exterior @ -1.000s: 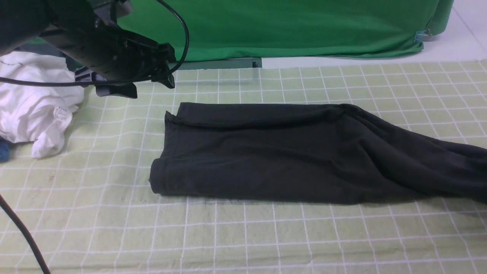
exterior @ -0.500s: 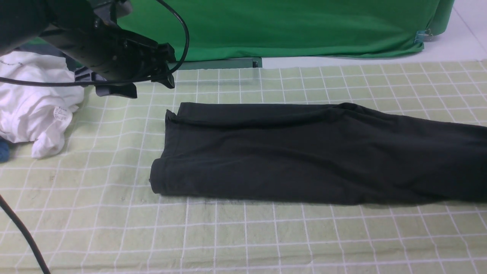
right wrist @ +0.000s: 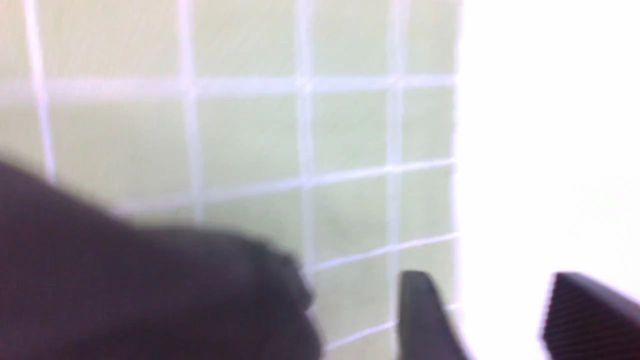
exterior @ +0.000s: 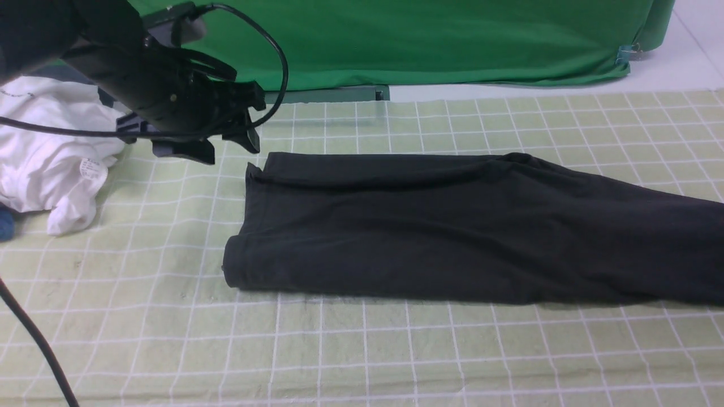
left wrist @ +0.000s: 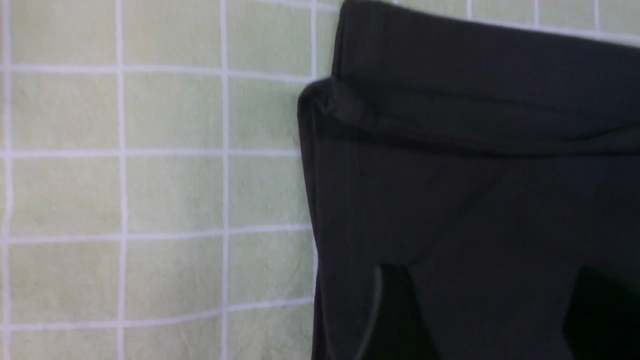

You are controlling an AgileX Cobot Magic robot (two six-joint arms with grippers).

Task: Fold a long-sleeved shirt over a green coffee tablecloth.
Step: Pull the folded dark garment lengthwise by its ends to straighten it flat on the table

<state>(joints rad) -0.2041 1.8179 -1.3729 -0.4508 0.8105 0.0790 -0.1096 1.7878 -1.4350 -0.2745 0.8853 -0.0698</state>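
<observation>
**Black shirt (exterior: 430, 226) flat on the checked cloth (exterior: 362, 350)**

Black and soft, the shirt lies as a long folded band. In the front view it runs from just left of centre out past the frame edge at 3 o'clock. Its left end is squared off, with a second layer showing along the far edge. All of it rests on the pale green cloth with the white grid.

The left gripper (exterior: 219, 146) hangs at 10 o'clock, well above the cloth and close to the shirt's far-left corner. Its fingers stand apart with nothing between them. The left wrist view shows that same corner of the shirt below it.

The right gripper (right wrist: 500, 320) is outside the front view. In its own blurred wrist view the two fingers are spread and empty, near the cloth's edge. The shirt's end lies just beside them, not touching.

A crumpled white garment (exterior: 51, 152) sits at 9 o'clock. A bright green backdrop (exterior: 430, 39) hangs at 12 o'clock. A black cable (exterior: 34, 339) crosses the cloth at 8 o'clock.
</observation>
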